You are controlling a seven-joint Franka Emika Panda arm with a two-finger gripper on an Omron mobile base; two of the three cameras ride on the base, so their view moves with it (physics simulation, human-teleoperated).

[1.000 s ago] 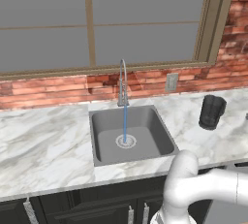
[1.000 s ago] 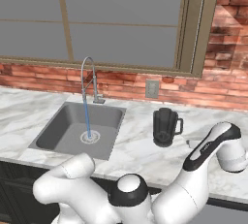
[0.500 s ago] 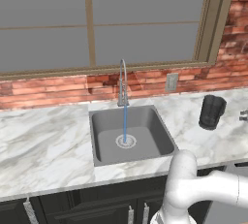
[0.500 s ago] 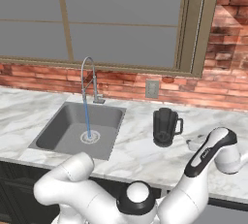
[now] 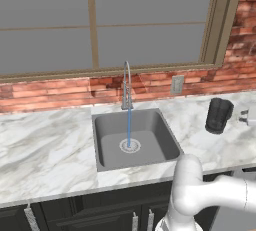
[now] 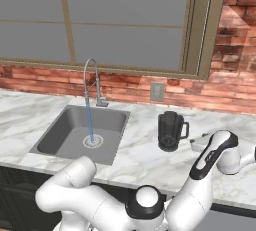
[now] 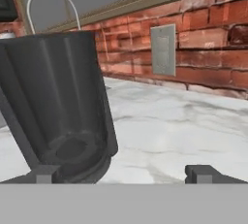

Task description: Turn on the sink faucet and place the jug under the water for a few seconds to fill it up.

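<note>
One ribbed charcoal jug (image 6: 170,131) stands on veined marble counter (image 6: 145,157).

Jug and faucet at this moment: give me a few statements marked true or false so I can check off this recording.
1. Water is running from the sink faucet into the sink. True.
2. The jug stands inside the basin. False: it stands on the counter to the right of the sink.
3. The gripper is shut on the jug. False: its jaws stand open, with the jug close in front of them in the hand view.
4. A wall outlet sits on the brick wall behind the jug. True.
5. The jug lies tipped on its side. False: it stands upright.
</note>
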